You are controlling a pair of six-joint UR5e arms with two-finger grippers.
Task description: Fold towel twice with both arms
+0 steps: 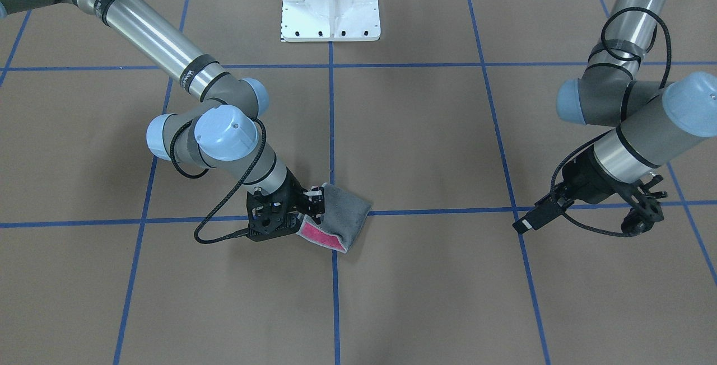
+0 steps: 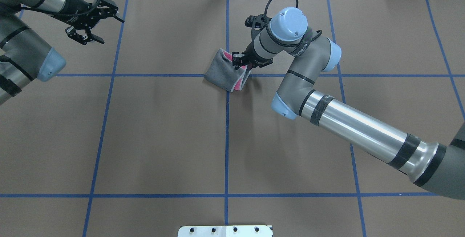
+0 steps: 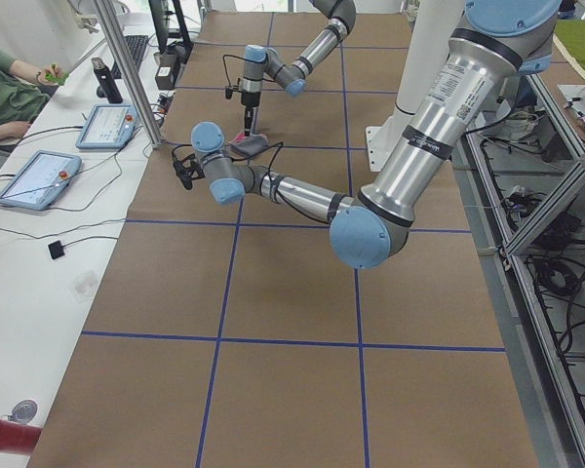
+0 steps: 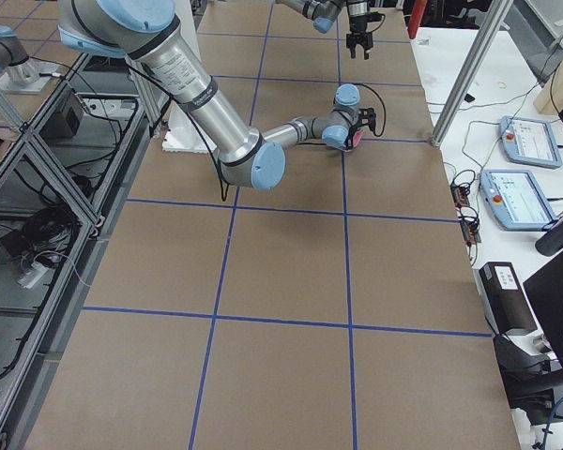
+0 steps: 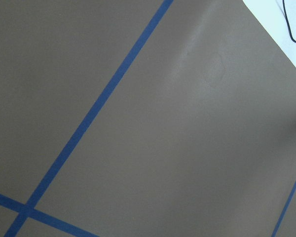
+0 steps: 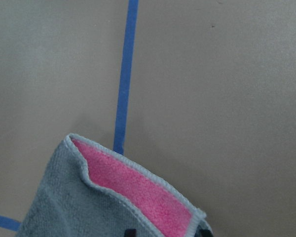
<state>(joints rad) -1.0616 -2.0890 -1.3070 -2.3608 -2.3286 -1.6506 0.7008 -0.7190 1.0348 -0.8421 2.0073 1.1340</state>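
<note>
The towel (image 2: pixel 222 70) lies folded near the middle grid line, grey face up, with pink showing along its open edge (image 1: pixel 325 237). My right gripper (image 2: pixel 238 61) is on that open edge and is closing on the towel's upper layer. In the right wrist view the grey layer (image 6: pixel 59 207) and the pink inner face (image 6: pixel 138 190) fill the bottom of the frame. My left gripper (image 2: pixel 98 29) is open and empty, far off to the left of the towel near the table's far edge. The left wrist view shows bare table and a bit of the white bench with a cable.
Brown paper covers the table (image 2: pixel 163 131), marked with a blue tape grid. The white pedestal base (image 1: pixel 330 4) stands at the robot's side. Tablets and cables (image 3: pixel 39 180) lie on a white bench beyond the table's far edge.
</note>
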